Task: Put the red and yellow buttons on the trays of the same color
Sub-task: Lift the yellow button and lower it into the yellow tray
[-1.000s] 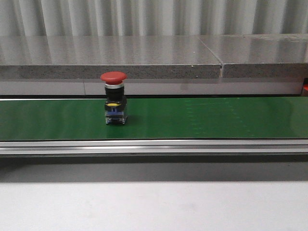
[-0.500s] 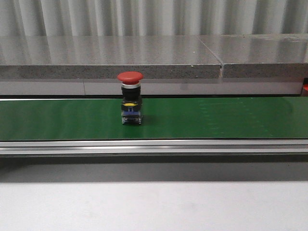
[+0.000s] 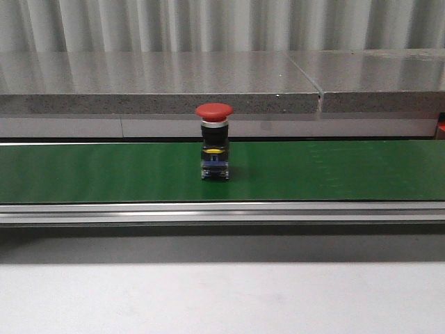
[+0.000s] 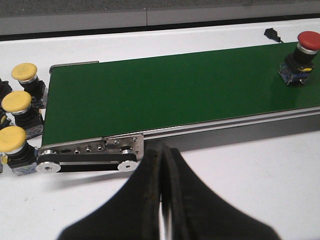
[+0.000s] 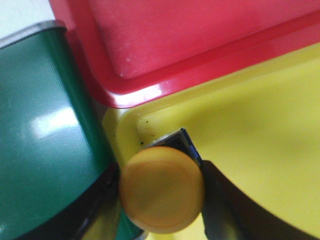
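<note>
Red button (image 3: 214, 150) upright on green belt (image 3: 334, 170), far ahead of left gripper (image 4: 162, 165). Left gripper clenched, empty, just short of belt's near rail. Three yellow buttons (image 4: 17, 102) on white surface (image 4: 260, 175) past belt end. Right gripper (image 5: 162, 192) grasping yellow button (image 5: 161, 189), over corner of yellow tray (image 5: 260, 125), red tray (image 5: 190, 35) just beyond.

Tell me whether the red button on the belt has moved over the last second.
Yes. The red button has travelled rightward along the green belt, closer to the seam in the grey ledge behind.
</note>
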